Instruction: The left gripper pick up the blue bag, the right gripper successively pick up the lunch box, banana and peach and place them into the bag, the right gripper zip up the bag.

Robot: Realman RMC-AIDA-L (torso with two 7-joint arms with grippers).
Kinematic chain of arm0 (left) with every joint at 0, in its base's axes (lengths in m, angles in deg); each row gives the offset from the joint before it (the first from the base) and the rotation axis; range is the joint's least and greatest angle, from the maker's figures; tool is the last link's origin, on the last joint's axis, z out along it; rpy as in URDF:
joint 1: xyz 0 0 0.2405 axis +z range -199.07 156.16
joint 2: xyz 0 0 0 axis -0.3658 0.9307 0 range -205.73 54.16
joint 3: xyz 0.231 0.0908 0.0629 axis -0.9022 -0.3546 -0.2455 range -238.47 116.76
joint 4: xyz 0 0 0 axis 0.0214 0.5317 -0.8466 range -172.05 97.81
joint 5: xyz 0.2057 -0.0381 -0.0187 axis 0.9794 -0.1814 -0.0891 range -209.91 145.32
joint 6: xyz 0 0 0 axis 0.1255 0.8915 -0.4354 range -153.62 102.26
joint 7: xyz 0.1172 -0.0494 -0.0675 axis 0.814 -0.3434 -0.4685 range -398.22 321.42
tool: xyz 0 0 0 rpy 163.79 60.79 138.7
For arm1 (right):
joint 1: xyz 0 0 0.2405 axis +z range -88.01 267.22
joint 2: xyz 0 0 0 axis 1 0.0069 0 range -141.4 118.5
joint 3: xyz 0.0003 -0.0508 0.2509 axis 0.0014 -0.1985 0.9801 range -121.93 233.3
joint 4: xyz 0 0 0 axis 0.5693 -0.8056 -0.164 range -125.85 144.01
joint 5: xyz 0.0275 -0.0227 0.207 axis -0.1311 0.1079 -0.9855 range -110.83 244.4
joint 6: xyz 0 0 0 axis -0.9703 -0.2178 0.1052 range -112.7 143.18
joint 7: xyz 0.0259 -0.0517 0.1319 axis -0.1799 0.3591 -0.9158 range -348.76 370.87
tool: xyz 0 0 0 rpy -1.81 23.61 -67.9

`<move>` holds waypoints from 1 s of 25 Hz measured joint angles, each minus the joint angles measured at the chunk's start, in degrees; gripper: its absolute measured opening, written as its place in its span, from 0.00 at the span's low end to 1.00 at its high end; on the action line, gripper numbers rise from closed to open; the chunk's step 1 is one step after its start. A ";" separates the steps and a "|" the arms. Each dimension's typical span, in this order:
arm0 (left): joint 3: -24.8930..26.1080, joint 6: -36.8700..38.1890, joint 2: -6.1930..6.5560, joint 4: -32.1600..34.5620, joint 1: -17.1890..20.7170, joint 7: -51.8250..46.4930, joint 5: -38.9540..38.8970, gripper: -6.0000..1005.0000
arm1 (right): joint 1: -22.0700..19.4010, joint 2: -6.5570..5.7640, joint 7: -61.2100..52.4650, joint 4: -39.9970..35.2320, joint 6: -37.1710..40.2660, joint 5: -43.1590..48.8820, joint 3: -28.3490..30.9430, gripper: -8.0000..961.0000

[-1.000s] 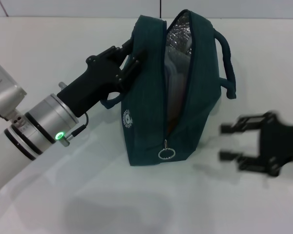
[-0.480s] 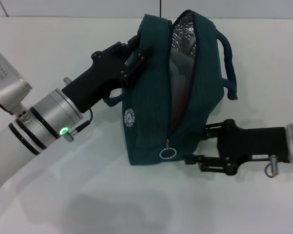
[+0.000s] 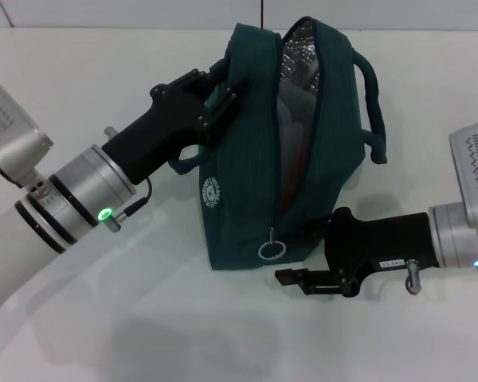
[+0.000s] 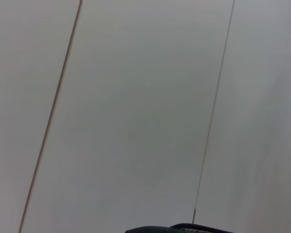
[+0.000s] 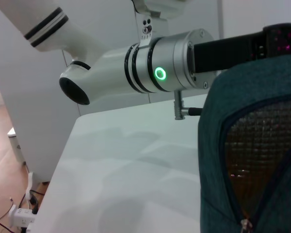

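Two end effectors: both in the head view, one on each side of the blue bag [image 3: 247, 183].
Left end effector [image 3: 221, 86]: closed part way on the bag's upper left side panel, at the fabric next to the near handle; it holds the bag upright on the desk [image 3: 143, 318].
Left arm: silver wrist with a lit green light [image 3: 104, 214], reaching in from the left; the same light shows in the right wrist view [image 5: 160, 74].
Right end effector [image 3: 291, 278]: low over the desk, immediately right of and below the bag's lower front corner; fingers open, nothing between them.
Zipper ring pull [image 3: 270, 250]: hangs at the bottom end of the zip, just above and left of the right end effector's fingertips, not touching them.
Blue bag: stands between the two end effectors; zip open along the top and front, silver foil lining [image 3: 301, 52] exposed.
Bag contents: pale and reddish shapes show inside the opening; cannot tell which items they are.
Far handle [image 3: 371, 107]: loops out on the bag's right side, above the right arm.
Left wrist view: only a sliver of the bag's dark rim [image 4: 179, 228].
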 joint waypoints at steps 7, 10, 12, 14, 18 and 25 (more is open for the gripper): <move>-0.02 0.00 0.00 0.03 -0.12 0.00 0.00 0.40 | 0.91 0.00 0.03 -0.31 -0.72 -2.90 -5.23 0.43; -0.02 0.00 0.00 0.03 -0.12 0.09 0.00 0.40 | 1.58 0.00 0.02 -0.32 -0.97 -3.52 -7.80 0.42; -0.01 0.01 0.00 0.03 -0.12 0.15 0.00 0.41 | 1.78 0.01 0.00 -0.31 -1.35 -4.20 -8.71 0.42; 0.02 0.02 0.00 0.03 -0.07 0.18 0.00 0.41 | 1.79 0.00 -0.02 -0.32 -2.02 -5.16 -8.89 0.41; 0.05 0.07 0.00 0.03 0.03 0.17 0.00 0.42 | 1.46 0.00 -0.02 -0.32 -3.60 -7.85 -8.96 0.40; 0.02 0.27 0.00 0.03 0.25 0.21 0.00 0.43 | 1.51 0.00 1.03 -0.33 -3.93 -8.26 -9.18 0.19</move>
